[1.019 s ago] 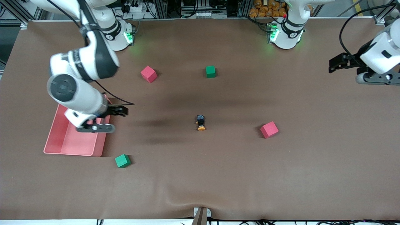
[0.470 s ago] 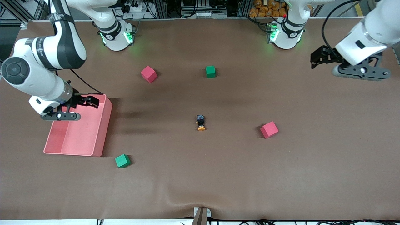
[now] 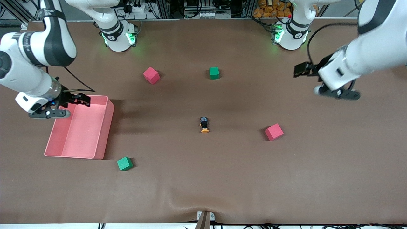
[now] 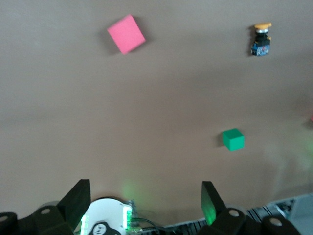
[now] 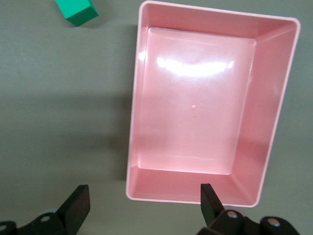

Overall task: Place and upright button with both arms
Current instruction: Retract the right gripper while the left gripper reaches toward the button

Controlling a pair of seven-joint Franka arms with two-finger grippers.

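The button (image 3: 204, 124) lies on its side near the middle of the bench (image 3: 203, 178), orange cap toward the front edge, black body toward the arms' edge; nothing touches it. In the left wrist view it shows too (image 4: 261, 39), w/ a red cube (image 4: 126, 34) and a green cube (image 4: 233, 139) on the brown cover. Left gripper (image 3: 302, 69) hangs in the air over bare bench toward the left arm's end, fingers spread wide, holding nothing; left wrist view shows both fingertips (image 4: 78, 200) well apart w/ bench and a white arm base btwn them. Right gripper (image 3: 81, 98) is over the pink tray's (image 3: 101, 127) edge that lies toward the arms, at the right arm's end of the bench; fingers spread too, empty. Right wrist view looks straight down into the tray (image 5: 274, 98), which has nothing in it, w/ a green cube (image 5: 76, 11) just off one corner. Four cubes on the bench: a red one (image 3: 151, 75) and a green one (image 3: 214, 72) nearer the arms' edge than the button, another red one (image 3: 273, 131) beside the button toward the left arm's end, and another green one (image 3: 124, 163) near the tray's front corner, nearer the front edge than the button. All cubes sit apart from the button and from each other.
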